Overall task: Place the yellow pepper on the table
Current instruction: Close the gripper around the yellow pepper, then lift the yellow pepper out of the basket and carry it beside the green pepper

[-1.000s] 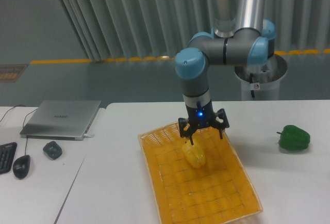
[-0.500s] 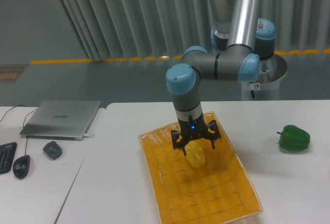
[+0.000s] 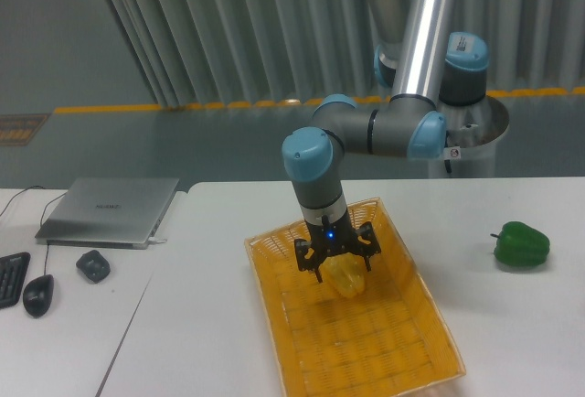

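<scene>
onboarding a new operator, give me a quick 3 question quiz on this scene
1. True or false: the yellow pepper already rests on the bare table.
2. Which item lies on the table to the right of the basket? A) mouse B) green pepper C) laptop
3. Fill in: the gripper hangs directly over the ____ pepper.

Key
1. False; it lies in the basket.
2. B; the green pepper sits there, while the laptop and mouse are on the left.
3. yellow
</scene>
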Controlling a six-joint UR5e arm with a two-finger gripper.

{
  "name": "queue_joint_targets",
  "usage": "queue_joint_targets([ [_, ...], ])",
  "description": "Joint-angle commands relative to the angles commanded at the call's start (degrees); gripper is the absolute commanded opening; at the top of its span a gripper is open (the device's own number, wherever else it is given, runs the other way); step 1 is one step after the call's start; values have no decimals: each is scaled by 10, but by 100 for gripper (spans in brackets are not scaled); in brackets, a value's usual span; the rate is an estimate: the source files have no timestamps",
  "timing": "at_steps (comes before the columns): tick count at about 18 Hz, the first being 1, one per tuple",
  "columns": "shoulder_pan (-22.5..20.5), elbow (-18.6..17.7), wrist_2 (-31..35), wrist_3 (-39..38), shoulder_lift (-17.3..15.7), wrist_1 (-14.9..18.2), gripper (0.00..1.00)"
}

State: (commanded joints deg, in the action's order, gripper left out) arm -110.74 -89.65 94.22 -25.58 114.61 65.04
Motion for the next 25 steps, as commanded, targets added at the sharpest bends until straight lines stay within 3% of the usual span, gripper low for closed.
queue_joint_targets([
  [6, 2, -3, 7, 1, 5, 0, 97],
  [9, 6, -3, 6, 1, 7, 1, 71],
  [13, 4, -2, 3, 5, 1, 7, 58],
  [14, 3, -2, 2, 5, -2, 7, 49],
  [18, 0, 2, 2, 7, -10, 8, 48],
  [20, -9, 11, 2, 17, -24, 29, 48],
  [25, -46, 56, 5, 99, -55, 135, 48],
])
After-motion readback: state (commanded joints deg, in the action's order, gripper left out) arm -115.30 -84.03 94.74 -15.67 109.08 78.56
